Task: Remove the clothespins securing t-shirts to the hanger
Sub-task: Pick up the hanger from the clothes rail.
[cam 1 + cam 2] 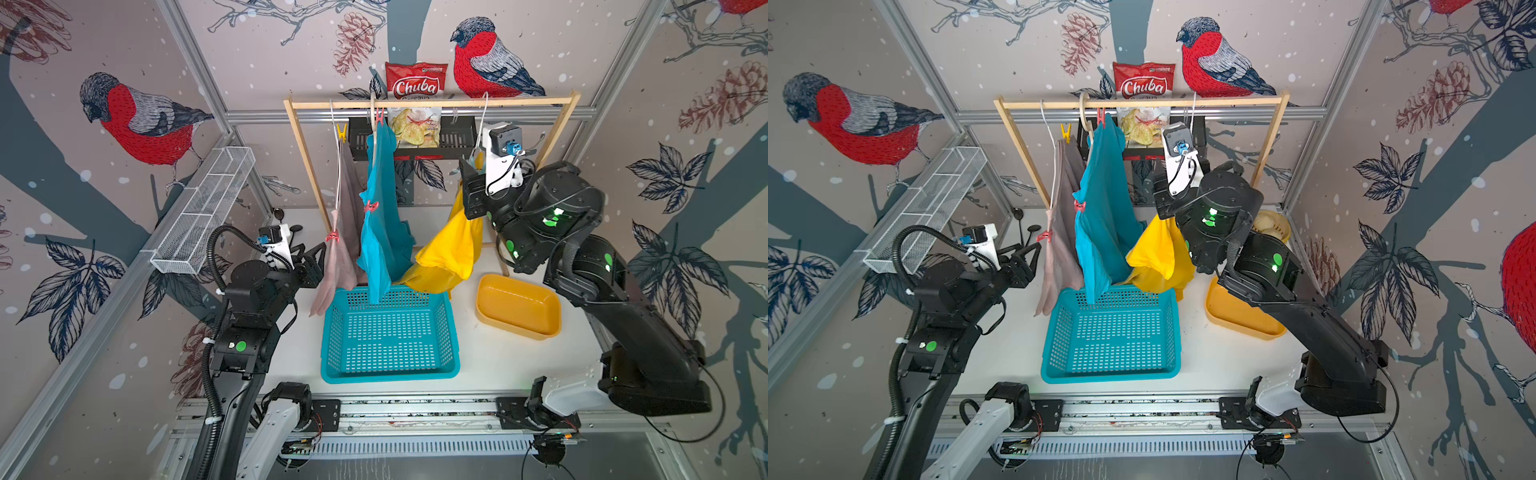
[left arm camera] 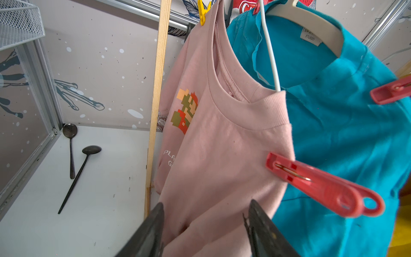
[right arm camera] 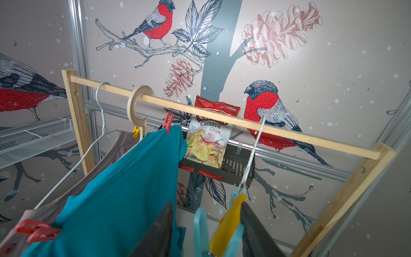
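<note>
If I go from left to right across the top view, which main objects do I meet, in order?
white wire basket → pink t-shirt → teal t-shirt → yellow t-shirt → yellow tub

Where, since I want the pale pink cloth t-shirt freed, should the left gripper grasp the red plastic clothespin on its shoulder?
Probably its two looped handle ends: the red plastic clothespin juts clear of the pale pink cloth t-shirt, beak clamped on the shoulder. Bring the left gripper in from the looped end, pinching both handles.
</note>
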Controlling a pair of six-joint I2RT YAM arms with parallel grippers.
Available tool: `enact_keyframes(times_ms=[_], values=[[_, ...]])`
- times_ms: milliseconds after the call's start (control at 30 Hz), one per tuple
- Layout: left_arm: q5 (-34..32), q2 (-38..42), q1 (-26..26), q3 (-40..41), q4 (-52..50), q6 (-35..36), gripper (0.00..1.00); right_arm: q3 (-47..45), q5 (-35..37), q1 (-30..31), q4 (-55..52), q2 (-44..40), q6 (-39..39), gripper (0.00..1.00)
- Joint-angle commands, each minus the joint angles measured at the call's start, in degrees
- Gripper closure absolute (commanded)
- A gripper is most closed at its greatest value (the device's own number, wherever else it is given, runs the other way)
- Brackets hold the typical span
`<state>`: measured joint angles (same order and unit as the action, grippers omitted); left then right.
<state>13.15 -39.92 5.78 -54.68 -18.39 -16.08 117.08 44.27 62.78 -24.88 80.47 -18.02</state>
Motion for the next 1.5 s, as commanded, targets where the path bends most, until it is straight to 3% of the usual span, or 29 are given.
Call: enact_keyframes(times_ms=[0,267,467,667,1000,1267,1467], values=[[0.5,-0.5,0.0,-0.2,3.4,1.3,0.41,-2.8,-5.1,-2.0,2.5,-3.2,-2.9,1.0],[1.5,-1.3,0.0,-0.9,5.4,2.0,0.41,-10.4,-19.4,-8.5,5.3,-10.4,-5.5,1.0],[1.8,-1.3,0.0,0.3,6.6,1.7,0.41,-17.9,-22.9,-13.1,9.0,-13.2,-10.2,1.0],[2.8,-2.0,0.0,0.2,7.2,1.5,0.41,-12.3,-27.8,-18.7,7.5,-9.9,-13.7,1.0],[3.0,-1.7,0.0,0.8,7.6,0.4,0.41,-7.9,-32.0,-19.8,9.4,-6.6,-18.9,1.0],[1.7,-0.7,0.0,-0.2,5.6,1.2,0.41,-12.5,-38.3,-19.1,7.9,-13.9,-13.5,1.0],[3.4,-1.5,0.0,-5.1,6.1,2.4,0.4,-10.8,-39.3,-19.0,4.3,-18.0,-9.8,1.0]])
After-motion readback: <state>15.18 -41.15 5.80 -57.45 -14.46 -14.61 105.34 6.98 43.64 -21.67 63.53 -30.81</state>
